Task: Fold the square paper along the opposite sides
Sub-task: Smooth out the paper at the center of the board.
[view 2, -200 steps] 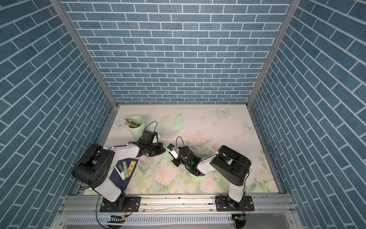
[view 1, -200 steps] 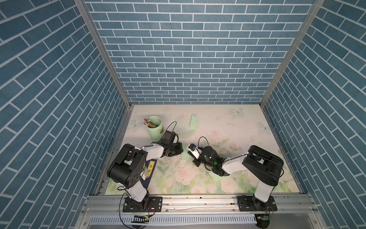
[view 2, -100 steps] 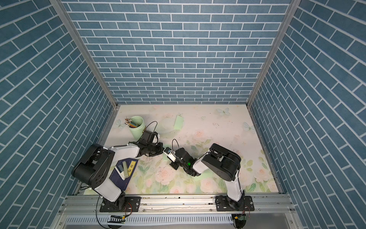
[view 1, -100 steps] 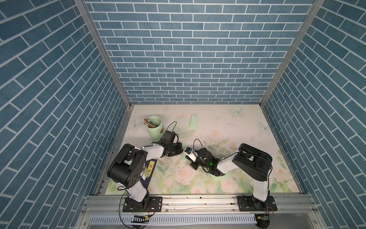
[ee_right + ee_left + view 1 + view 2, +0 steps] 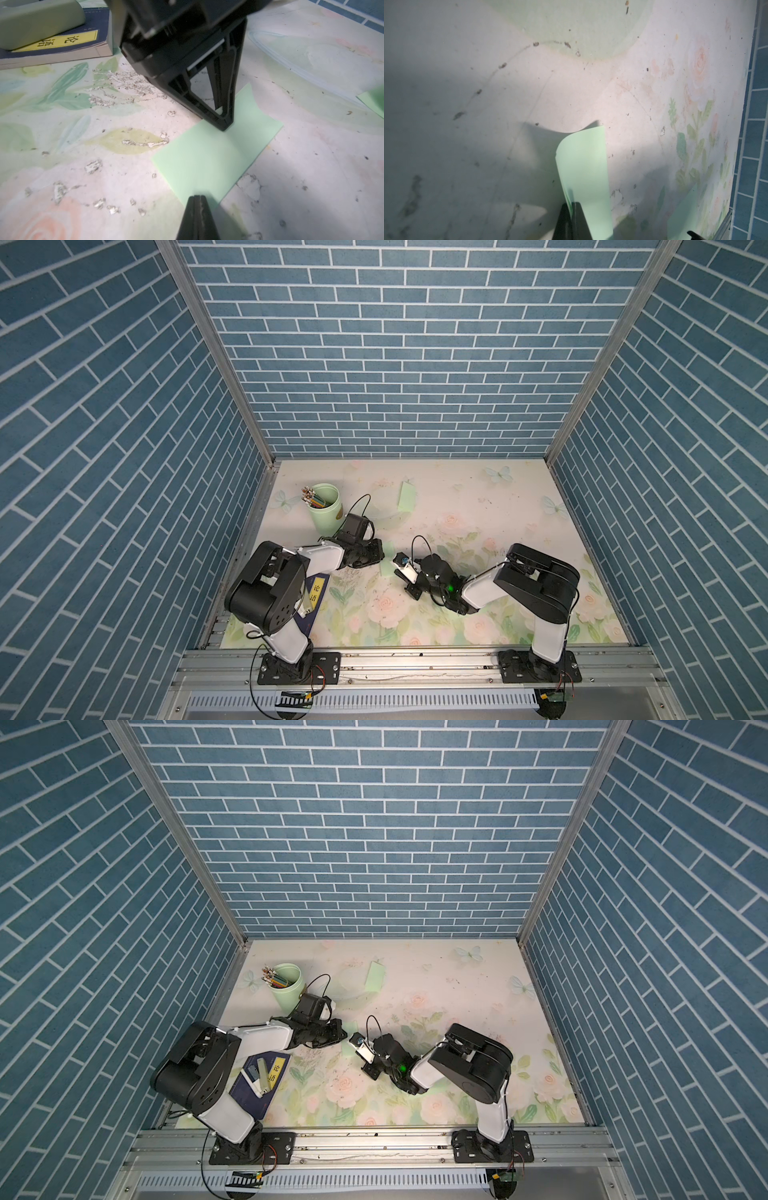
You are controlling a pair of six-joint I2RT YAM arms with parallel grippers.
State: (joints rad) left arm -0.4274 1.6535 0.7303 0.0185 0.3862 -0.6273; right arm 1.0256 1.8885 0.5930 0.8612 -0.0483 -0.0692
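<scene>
The light green square paper (image 5: 216, 149) lies on the floral mat between my two arms, and in both top views only a sliver of it (image 5: 387, 556) (image 5: 348, 1048) shows. My left gripper (image 5: 572, 204) is shut on one edge of the paper (image 5: 585, 166), which curls up from the jaws in two layers. From the right wrist view its black tip (image 5: 223, 124) stands at the paper's far side. My right gripper (image 5: 197, 199) is shut with its tip over the paper's near edge, and nothing shows between its fingers. In a top view the left gripper (image 5: 379, 553) and the right gripper (image 5: 395, 569) nearly meet.
A second green paper strip (image 5: 407, 497) lies further back. A green cup of pencils (image 5: 324, 508) stands behind the left arm. A dark blue book (image 5: 266, 1073) with a pale stapler (image 5: 37, 18) on it lies at the front left. Brick walls enclose the mat.
My right arm has come down, bringing its gripper closer to the paper. The left arm has stayed put.
</scene>
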